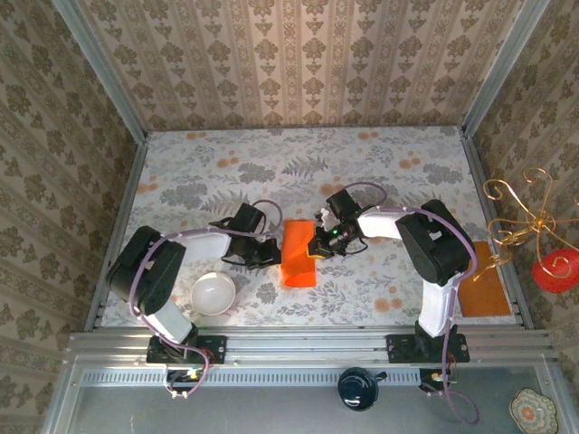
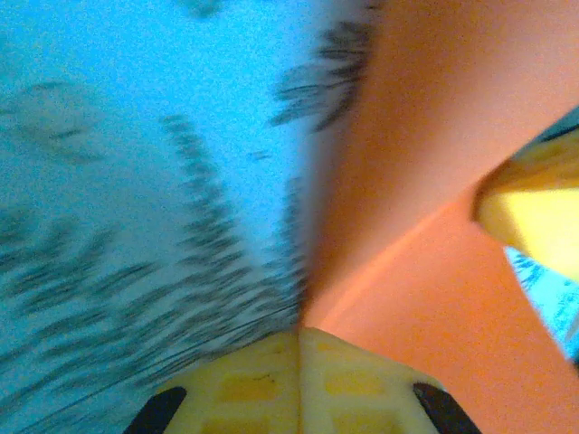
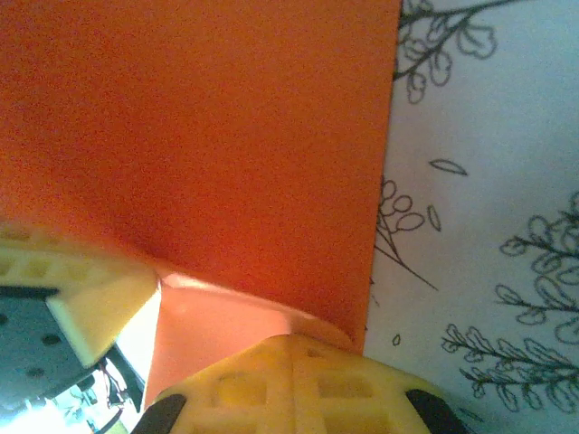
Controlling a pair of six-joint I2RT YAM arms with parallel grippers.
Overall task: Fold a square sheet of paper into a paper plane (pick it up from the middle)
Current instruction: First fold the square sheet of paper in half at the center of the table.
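**Left pincer** (image 1: 272,252): jaws closed flat together, with the orange edge nipped in the seam between them. In the left wrist view the paper runs out from the closed pads (image 2: 244,389) and rises as a bent flap.

**Right pincer** (image 1: 318,244): also closed, pads meeting, clamped on the opposite edge. In the right wrist view the paper leaves its tips and spreads away flat.

**Paper:** the two pincers face each other across the square sheet of paper (image 1: 298,256), which lies mid-table (image 1: 271,172). The left pincer is on its left edge and the right pincer on its right. From above the sheet reads as a narrow upright rectangle, not a square. I judge it doubled over lengthwise, but I can't tell which layers each pincer has.

**Step in hand, as I judge it:** an early lengthwise fold, setting the centre crease. There is no dart shape yet, so most of the task remains.

**Next move calls for:** both arms working together to bring edge onto edge squarely. They then press the crease down without skewing or tearing the thin paper.

**Nearby:** a white bowl (image 1: 213,293) sits by the left arm, apart from the sheet.
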